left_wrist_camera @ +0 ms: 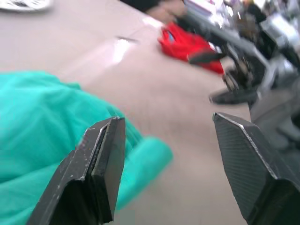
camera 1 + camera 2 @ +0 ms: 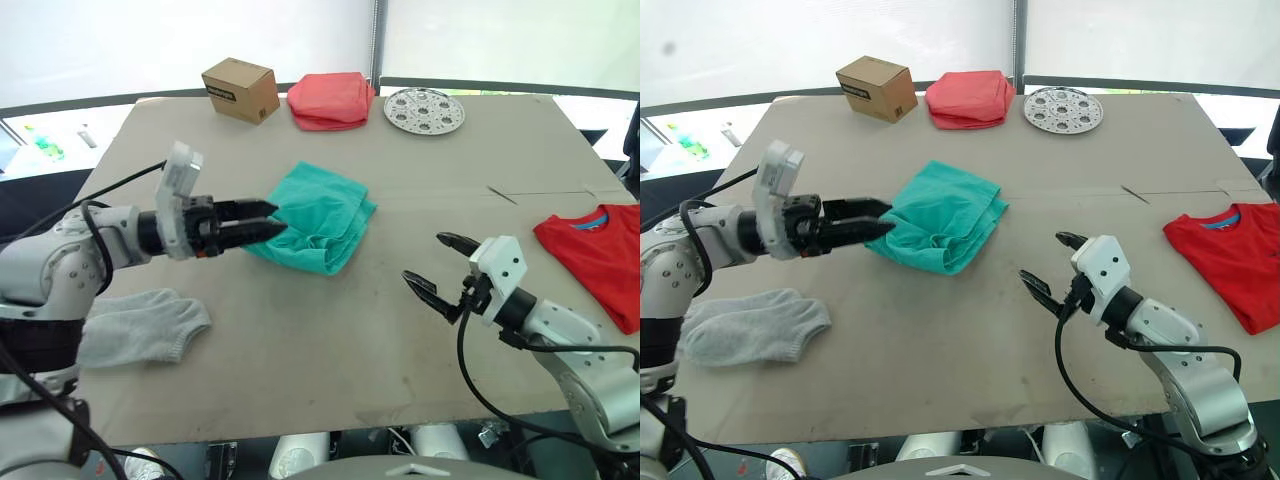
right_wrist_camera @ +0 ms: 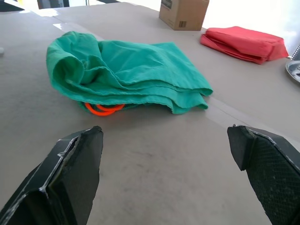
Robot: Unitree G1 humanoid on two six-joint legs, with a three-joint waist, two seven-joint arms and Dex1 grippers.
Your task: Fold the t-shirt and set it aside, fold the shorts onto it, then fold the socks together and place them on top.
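Flat tan table [image 2: 330,350], scuffed, with a thin seam running across toward 3 o'clock. White backdrop behind the far edge; dark floor and clutter past the left and right edges.

Count on the table: one pair of shorts, one t-shirt, two socks lying together, one box, one pink cloth bundle, one round metal plate.

Teal shorts [image 2: 318,220] bunched in loose folds near table centre, orange cord [image 3: 102,109] peeking from under the edge nearest the right arm. Red t-shirt [image 2: 598,256] flat at 3 o'clock, close to the right edge, blue neckband showing, well apart from the shorts. Grey socks [image 2: 140,326] at 8 o'clock, side by side and touching, near the front left edge.

Along the far edge, at 11 to 1 o'clock: cardboard box [image 2: 240,89], closed, contents not visible; salmon-pink bundle [image 2: 331,100] just beside it, folded in a stack; perforated metal plate [image 2: 424,109] next along, nothing on it.

Left gripper [image 2: 268,220] reaching in from 9 o'clock, level with the table, fingers spread moderately in the wrist view, tips at the near-left edge of the shorts; one finger over teal cloth, actual contact not clear. Nothing clamped.

Right gripper [image 2: 436,263] at 4 o'clock, above bare table between shorts and t-shirt, fingers spread wide, holding nothing, pointed toward the shorts.
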